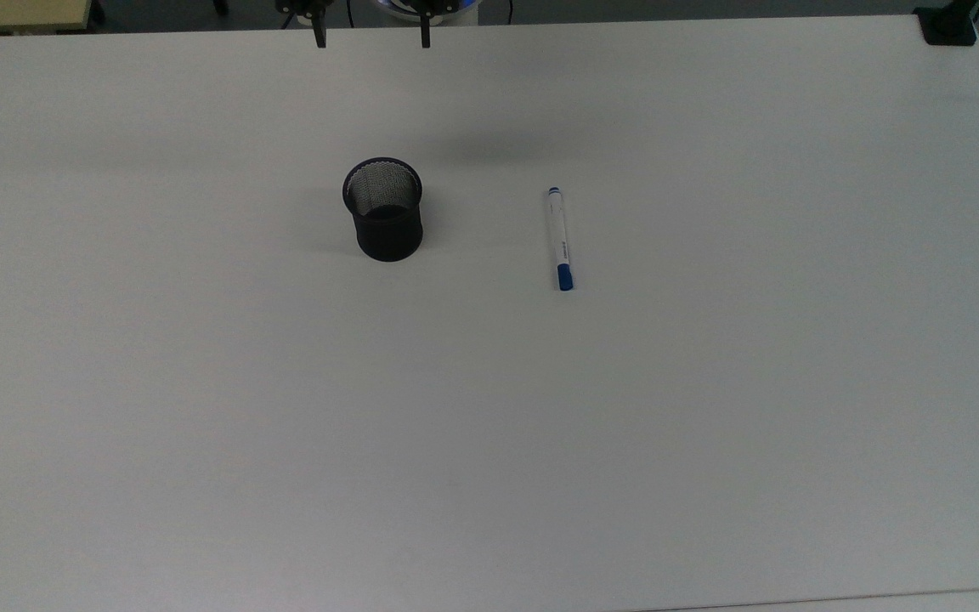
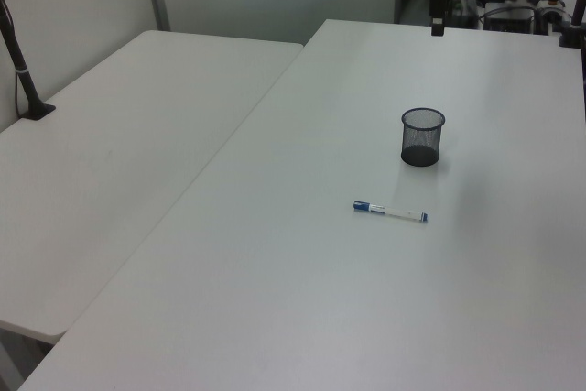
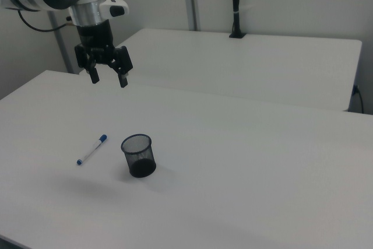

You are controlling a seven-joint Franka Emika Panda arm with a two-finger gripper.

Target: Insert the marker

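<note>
Nearby, mesh cup [image 1: 383, 208] upright, marker [image 1: 559, 239] lying apart

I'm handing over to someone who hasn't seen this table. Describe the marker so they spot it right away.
On the big white table, find the black mesh cup standing upright near the middle. The marker lies flat on the top view's right of the cup, apart from it. It is the slim white stick with a blue cap at one end, the lone thing lying down.
</note>
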